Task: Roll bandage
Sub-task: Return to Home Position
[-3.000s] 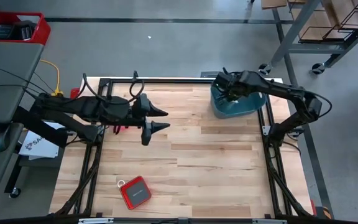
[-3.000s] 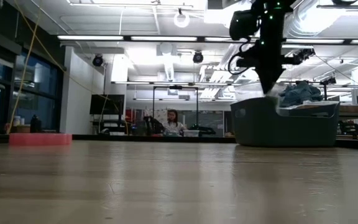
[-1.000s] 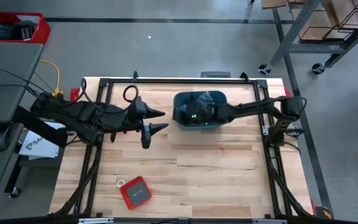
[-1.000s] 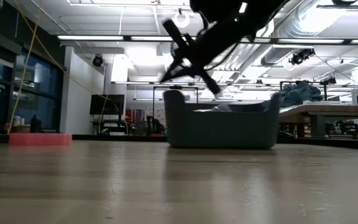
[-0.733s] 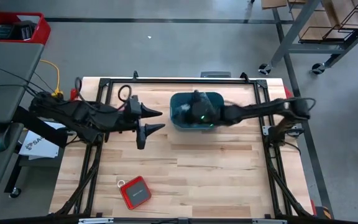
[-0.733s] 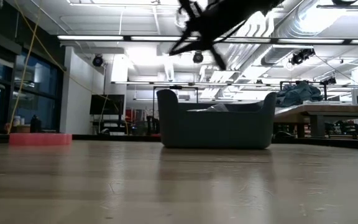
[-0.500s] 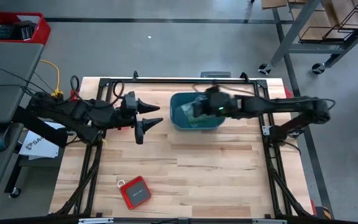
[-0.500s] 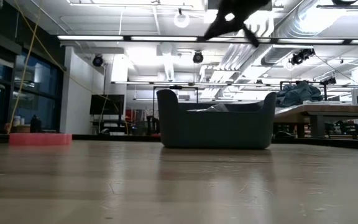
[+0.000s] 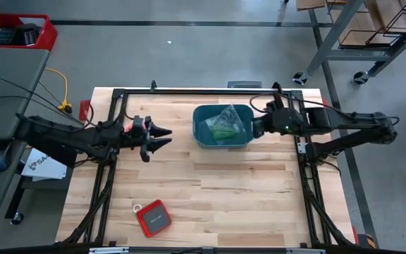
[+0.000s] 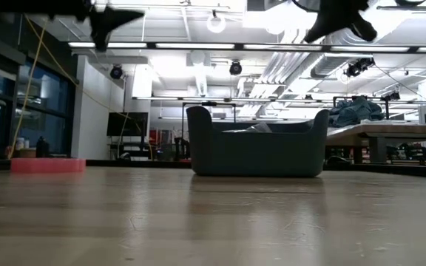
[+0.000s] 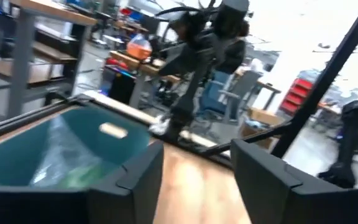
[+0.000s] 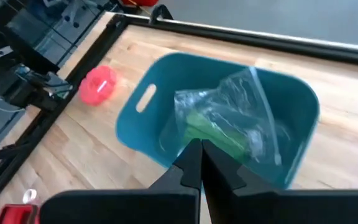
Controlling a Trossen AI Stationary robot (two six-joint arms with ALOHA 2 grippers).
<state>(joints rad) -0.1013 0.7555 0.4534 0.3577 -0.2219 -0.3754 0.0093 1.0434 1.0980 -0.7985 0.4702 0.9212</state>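
The green bandage (image 9: pixel 224 131) lies inside a clear plastic bag (image 12: pixel 244 115) in the teal tub (image 9: pixel 204 134), which stands on the table's far middle. It also shows in the right wrist view (image 12: pixel 211 135) and the left wrist view (image 11: pixel 82 177). My right gripper (image 9: pixel 256 128) is shut and empty, raised just right of the tub's right wall. My left gripper (image 9: pixel 166 137) is open and empty, raised left of the tub, pointing at it.
A pink-red ring (image 12: pixel 98 84) lies on the table left of the tub, under my left arm. A red flat device (image 9: pixel 153 217) lies near the front left. Bare wood lies in front of the tub (image 10: pixel 257 151). A black frame edges the table.
My right gripper has left the tub, risen and drawn back toward the table's right edge. My left gripper has drawn back toward the left edge and come down. The tub slid a little leftward at first, then stood still with the bagged bandage in it.
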